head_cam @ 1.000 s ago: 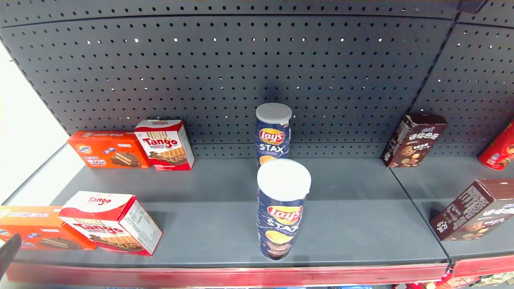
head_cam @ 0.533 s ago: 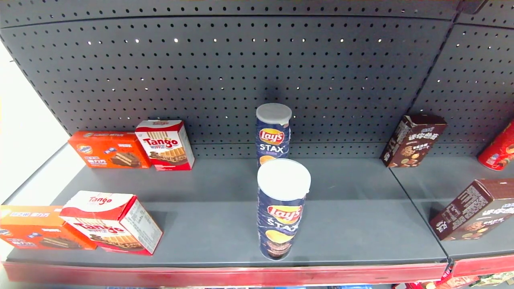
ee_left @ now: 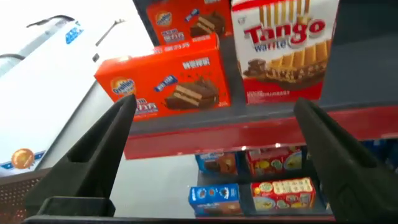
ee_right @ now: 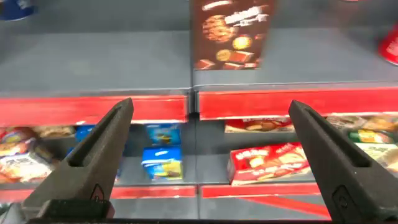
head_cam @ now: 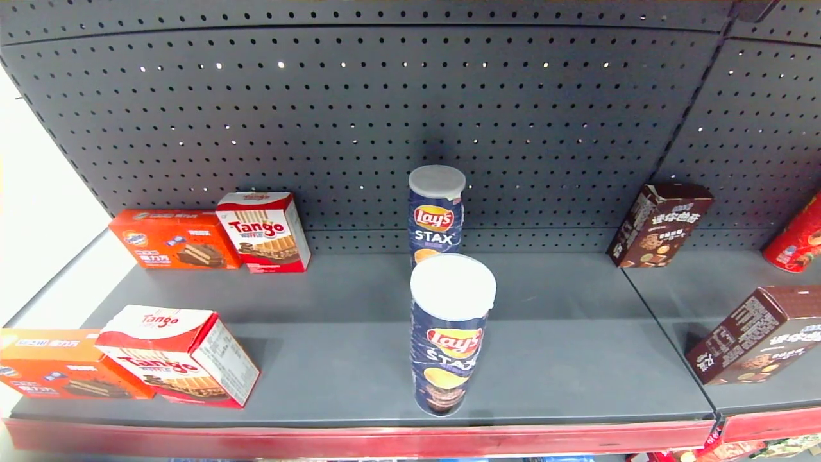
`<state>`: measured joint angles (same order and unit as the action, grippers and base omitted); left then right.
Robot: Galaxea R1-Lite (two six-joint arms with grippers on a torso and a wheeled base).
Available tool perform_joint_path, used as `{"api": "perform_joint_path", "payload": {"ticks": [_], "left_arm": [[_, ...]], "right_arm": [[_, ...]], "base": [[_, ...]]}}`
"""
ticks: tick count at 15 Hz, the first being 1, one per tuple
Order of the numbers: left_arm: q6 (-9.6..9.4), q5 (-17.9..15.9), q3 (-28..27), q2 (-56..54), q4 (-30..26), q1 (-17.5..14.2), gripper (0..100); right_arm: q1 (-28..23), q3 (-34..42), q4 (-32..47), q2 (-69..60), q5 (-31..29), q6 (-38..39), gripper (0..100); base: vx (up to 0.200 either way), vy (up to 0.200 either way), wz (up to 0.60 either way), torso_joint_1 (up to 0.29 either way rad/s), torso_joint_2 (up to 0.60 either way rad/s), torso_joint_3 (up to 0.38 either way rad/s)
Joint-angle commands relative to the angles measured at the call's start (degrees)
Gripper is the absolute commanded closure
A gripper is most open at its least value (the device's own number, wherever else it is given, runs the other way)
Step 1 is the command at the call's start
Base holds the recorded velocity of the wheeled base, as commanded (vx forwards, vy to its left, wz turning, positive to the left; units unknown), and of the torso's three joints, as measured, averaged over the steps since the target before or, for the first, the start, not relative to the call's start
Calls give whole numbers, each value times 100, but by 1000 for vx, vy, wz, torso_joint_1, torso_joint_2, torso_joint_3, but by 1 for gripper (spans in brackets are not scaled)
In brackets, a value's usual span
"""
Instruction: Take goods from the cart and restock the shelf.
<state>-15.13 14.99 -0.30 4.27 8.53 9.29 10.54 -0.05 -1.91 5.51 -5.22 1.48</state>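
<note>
Grey metal takes up most of my head camera: the shelf [head_cam: 564, 359] deck, a perforated back panel [head_cam: 359, 115] behind it and a red front strip [head_cam: 359, 441] along its edge.

Two chip cans stand upright mid-shelf, one behind the other. The front can [head_cam: 449, 333] is near the edge. The rear can [head_cam: 436, 212] stands against the back panel, and the front can's lid hides its base from me.

At the left end, the front wafer box [head_cam: 179, 356] sits turned at an angle, just beside the front orange box [head_cam: 61, 372]. Further back, the rear wafer box [head_cam: 264, 231] and the rear orange box [head_cam: 173, 239] stand side by side at the panel.

In the right-hand bay, the rear brown box [head_cam: 660, 224] leans at the back and the front brown box [head_cam: 757, 333] lies tilted near the edge. A red can [head_cam: 802, 240] shows at the far right.

My left gripper [ee_left: 214, 104] hangs in front of the shelf's left end, about level with the red strip. Its fingers are spread wide and it is empty. Past it I see the front orange box and the front wafer box at the edge, with lower-shelf packets [ee_left: 255, 186] under the strip.

My right gripper [ee_right: 211, 104] is likewise released and empty. It faces the seam between the two bays, with the front brown box just beyond it and more packets below.
</note>
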Motion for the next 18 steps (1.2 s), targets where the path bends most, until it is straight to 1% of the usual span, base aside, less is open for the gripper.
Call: {"api": "perform_joint_path", "payload": {"ticks": [1,3,6,7,8,9,10,13,16,17,18], "left_arm": [[-8,-67,30,30,-212,3,0],[10,-120,30,30,-264,3,0],[203,-93,30,30,-229,3,0],[203,-102,30,30,-247,3,0],[203,-111,30,30,-264,3,0],[212,-120,30,30,-264,3,0],[238,-155,30,39,-273,12,0],[309,-243,30,39,-344,12,0],[318,-260,30,39,-352,12,0],[361,-260,4,30,-291,12,0],[669,-269,4,30,-133,3,0]], "right_arm": [[9,-4,227,38,293,37,0],[9,5,174,38,293,-60,0],[-9,5,174,47,302,-104,0],[-61,-4,183,55,302,-104,0],[-360,5,174,55,302,-104,0],[-931,5,174,-103,302,-112,0],[-975,5,156,-542,284,-95,0],[-967,5,156,-516,284,-112,0],[-967,5,165,-516,284,-112,0],[-967,5,165,-516,284,-112,0],[-967,5,156,-516,284,-112,0]], "base": [[0,0,0,0,0,0],[0,0,0,0,0,0],[0,0,0,0,0,0],[0,0,0,0,0,0],[0,0,0,0,0,0],[0,0,0,0,0,0],[0,0,0,0,0,0],[0,0,0,0,0,0],[0,0,0,0,0,0],[0,0,0,0,0,0],[0,0,0,0,0,0]]}}
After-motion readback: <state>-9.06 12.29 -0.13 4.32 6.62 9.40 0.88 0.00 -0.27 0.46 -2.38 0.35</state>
